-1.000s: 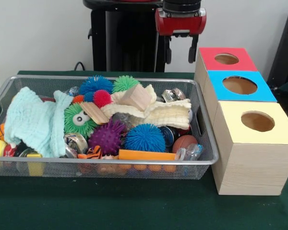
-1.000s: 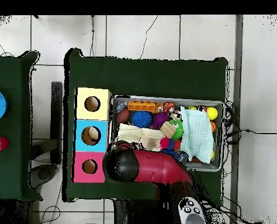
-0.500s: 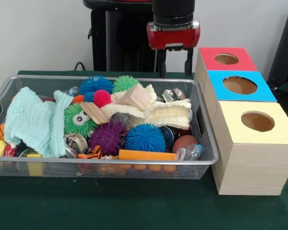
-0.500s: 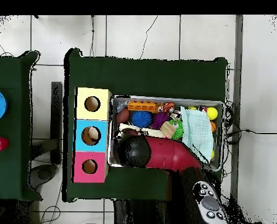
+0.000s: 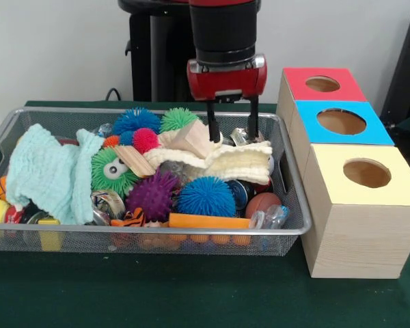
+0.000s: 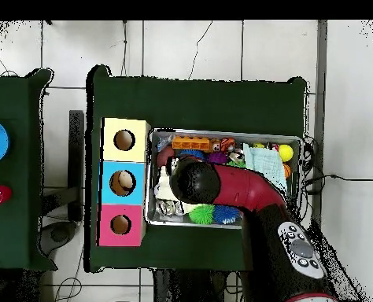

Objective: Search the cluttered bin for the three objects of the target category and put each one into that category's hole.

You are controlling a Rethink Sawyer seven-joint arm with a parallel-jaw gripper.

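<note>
Compared to a second ago, the gripper point(image 5: 231, 132) has come down from above the bin's far rim and moved toward the middle, so its two fingers now hover above the clutter beside the wooden block point(image 5: 193, 139). Overhead, the arm point(image 6: 237, 193) hides most of the pile. Only a striped orange bit of the tiger toy point(image 5: 131, 218) shows, against the wall nearest the bench's front edge. The wire bin point(image 5: 295, 217) runs lengthwise along the bench. Jaws are spread, holding nothing, tips above the cream cloth point(image 5: 240, 162). The red-topped box's hole point(image 5: 322, 84) sits roughly in the middle of its top.
</note>
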